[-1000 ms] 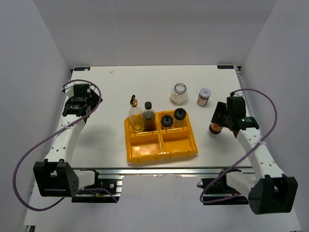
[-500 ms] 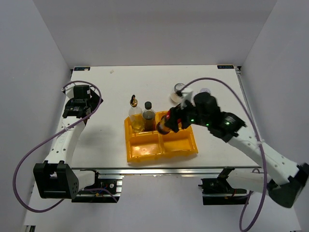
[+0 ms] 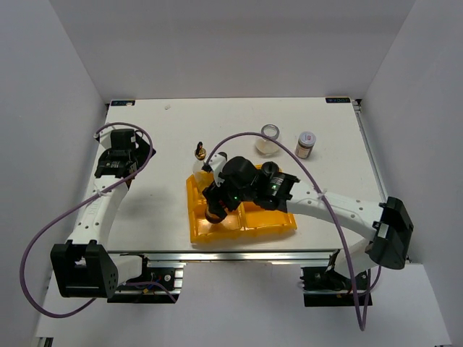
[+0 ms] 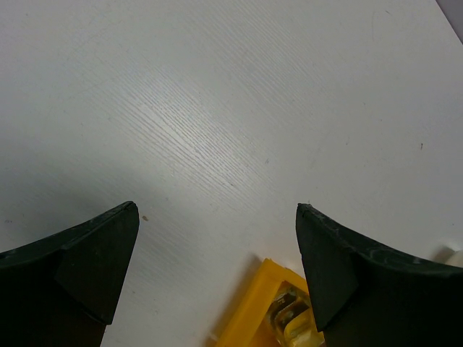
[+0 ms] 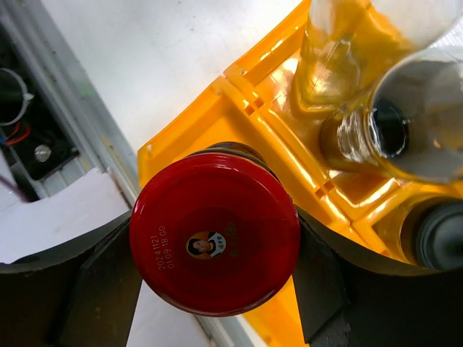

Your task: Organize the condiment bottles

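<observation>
My right gripper point(image 3: 215, 212) is shut on the red-lidded jar point(image 5: 215, 235) and holds it over the front-left compartment of the yellow tray point(image 3: 269, 219). In the right wrist view the fingers point(image 5: 98, 289) press both sides of the red lid. The clear gold-topped bottle point(image 3: 200, 153) point(image 5: 340, 43) and the dark bottle point(image 5: 405, 123) stand in the tray's back-left compartment. One black-lidded shaker point(image 3: 270, 170) shows at the back right; my arm hides the other. The wide clear jar point(image 3: 269, 139) and the silver-lidded jar point(image 3: 306, 144) stand on the table behind the tray. My left gripper point(image 3: 137, 155) point(image 4: 217, 210) is open and empty over bare table.
The tray's corner point(image 4: 253, 307) shows at the bottom of the left wrist view. The table's near edge with its metal rail point(image 3: 239, 253) runs just in front of the tray. Grey walls enclose the table on three sides.
My right arm has swung from the table's right side leftward across the tray, carrying the red-lidded jar to the front-left compartment. The left arm has barely moved.
</observation>
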Tool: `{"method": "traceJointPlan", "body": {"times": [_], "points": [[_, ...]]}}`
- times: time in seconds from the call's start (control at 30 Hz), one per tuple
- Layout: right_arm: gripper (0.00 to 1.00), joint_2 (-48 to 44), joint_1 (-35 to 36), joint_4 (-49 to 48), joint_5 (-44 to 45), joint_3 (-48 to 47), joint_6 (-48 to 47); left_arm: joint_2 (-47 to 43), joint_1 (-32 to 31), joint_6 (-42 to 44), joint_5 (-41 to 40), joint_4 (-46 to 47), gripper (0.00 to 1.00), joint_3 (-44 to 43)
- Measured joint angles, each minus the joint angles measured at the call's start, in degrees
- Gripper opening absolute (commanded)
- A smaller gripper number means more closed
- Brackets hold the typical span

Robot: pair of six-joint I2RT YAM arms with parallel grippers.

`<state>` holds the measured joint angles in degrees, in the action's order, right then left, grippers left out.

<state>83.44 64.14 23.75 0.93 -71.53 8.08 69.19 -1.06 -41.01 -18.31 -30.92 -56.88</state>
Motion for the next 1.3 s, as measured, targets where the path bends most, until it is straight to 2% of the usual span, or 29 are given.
{"method": "traceJointPlan", "body": {"times": [0.4, 0.5, 0.57, 0.63, 0.7, 0.73, 0.77, 1.03, 1.13, 1.3], "points": [[0.02, 10.0, 2.1, -5.6, 2.1, 0.0, -0.1, 0.7, 0.2, 0.0, 1.6, 1.5, 0.98, 0.3], [0.19, 12.1, 2.4, -6.0, 2.3, 0.0, -0.2, 0.8, 0.2, 0.0, 1.7, 1.6, 0.98, 0.3], [0.47, 13.0, 2.5, -6.2, 2.3, 0.0, -0.2, 0.8, 0.2, 0.0, 1.7, 1.9, 0.98, 0.3], [0.65, 13.4, 2.6, -7.1, 2.3, 0.0, -0.2, 0.9, 0.2, 0.0, 1.8, 2.3, 0.98, 0.3], [0.72, 13.5, 2.7, -7.7, 2.3, 0.0, -0.2, 0.9, 0.2, 0.0, 1.8, 2.5, 0.98, 0.3], [0.83, 13.5, 2.7, -7.9, 2.3, 0.0, -0.2, 0.9, 0.2, 0.0, 1.9, 2.7, 0.98, 0.3], [0.89, 13.5, 2.7, -7.8, 2.3, 0.0, -0.1, 0.9, 0.2, 0.0, 1.9, 2.7, 0.98, 0.3], [0.89, 9.4, 2.8, -10.3, 1.1, 0.0, -0.8, 0.9, 0.2, 0.1, 2.1, 2.7, 0.98, 0.4], [0.89, 4.0, 2.7, -10.2, 0.7, 0.1, -1.3, 0.9, 0.2, 0.1, 2.2, 2.7, 0.98, 0.4], [0.89, -12.1, 1.8, -10.4, 5.3, 3.2, -1.4, 0.9, 0.2, 0.1, 2.2, 2.7, 0.98, 0.4]]}}
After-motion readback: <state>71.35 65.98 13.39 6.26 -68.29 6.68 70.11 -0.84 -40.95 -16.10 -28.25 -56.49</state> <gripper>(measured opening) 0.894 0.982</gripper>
